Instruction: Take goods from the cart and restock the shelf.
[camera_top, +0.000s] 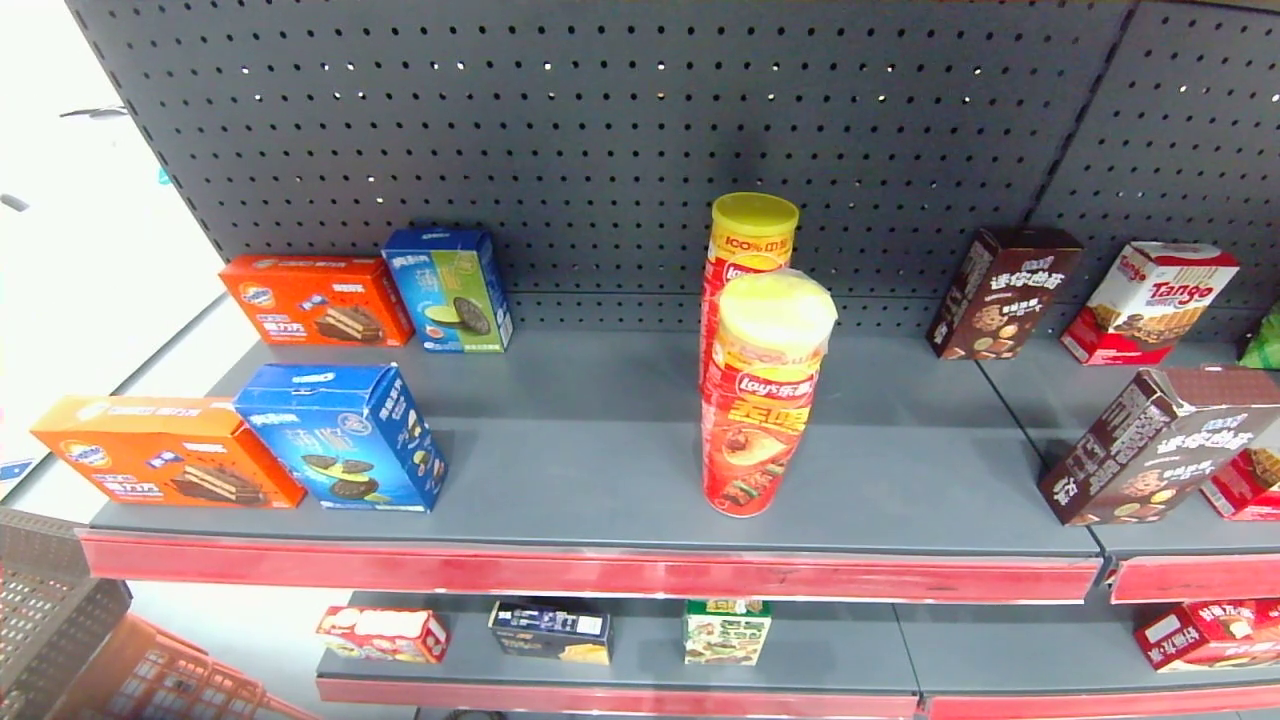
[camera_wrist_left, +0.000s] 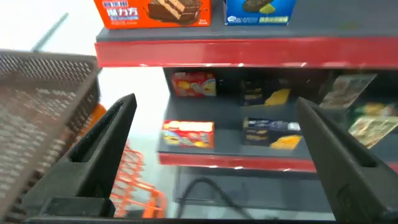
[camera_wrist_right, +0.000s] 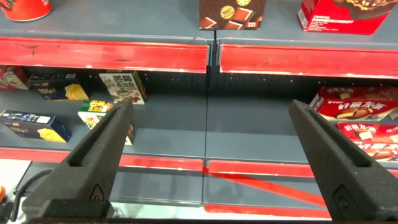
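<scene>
Judged as mid-task, between picks. Already up on the shelf (camera_top: 600, 450): two chip cans (camera_top: 760, 400) at centre, one straight behind the other. Toward 9 o'clock of them, orange boxes (camera_top: 165, 450) and blue boxes (camera_top: 345, 435) in two rows; toward 3 o'clock, brown boxes (camera_top: 1150, 445). Plenty of bare shelf on either side of the cans, so probably more to fetch.

Nothing in hand: left jaws parted wide and bare, right jaws likewise. Next pick from the cart (camera_top: 170, 680) apparently not yet begun. Found at 7 o'clock of the cans in the head view, below the shelf's red front lip, next to a grey mesh basket (camera_top: 50, 590). Cannot tell what goods lie inside.

Offered by the head view: the top shelf's whole layout and its gaps. Added by the left wrist view: the mesh basket close beside the left jaws, the orange cart frame beneath, and a red-and-yellow box (camera_wrist_left: 188, 134) on a lower level. Added by the right wrist view: lower shelves (camera_wrist_right: 249, 124) under the brown boxes, with red boxes (camera_wrist_right: 364, 102) and small cartons (camera_wrist_right: 121, 87) on them.
</scene>
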